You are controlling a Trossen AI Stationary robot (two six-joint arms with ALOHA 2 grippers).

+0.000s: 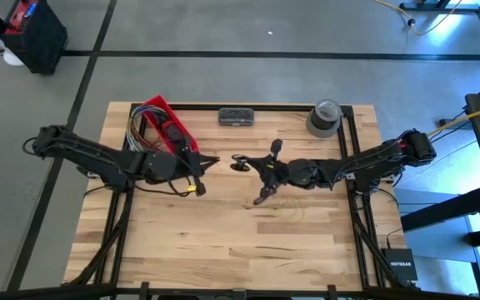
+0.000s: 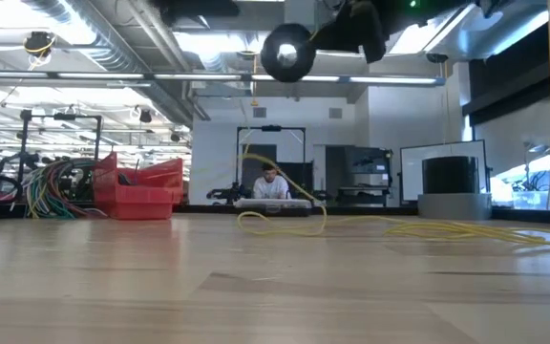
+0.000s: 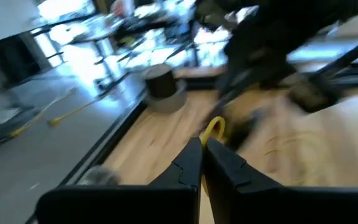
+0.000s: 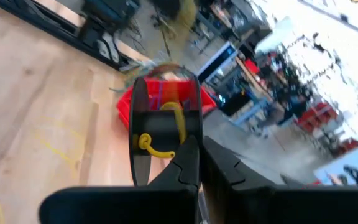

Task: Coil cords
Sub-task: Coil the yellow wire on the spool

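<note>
Left hand (image 1: 197, 171) is pinched shut on the cord (image 3: 214, 129); right hand (image 1: 265, 177), closed on the black spool, is just opposite. Remaining cord lies loose on the counter (image 1: 223, 242) beyond the right hand, which is nearer it.

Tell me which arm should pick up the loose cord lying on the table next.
Right, probably. The cord lies in loose loops on the right half of the table, near the right gripper, whose arm reaches over that side. The left gripper sits farther off, nearer the red bin.
</note>
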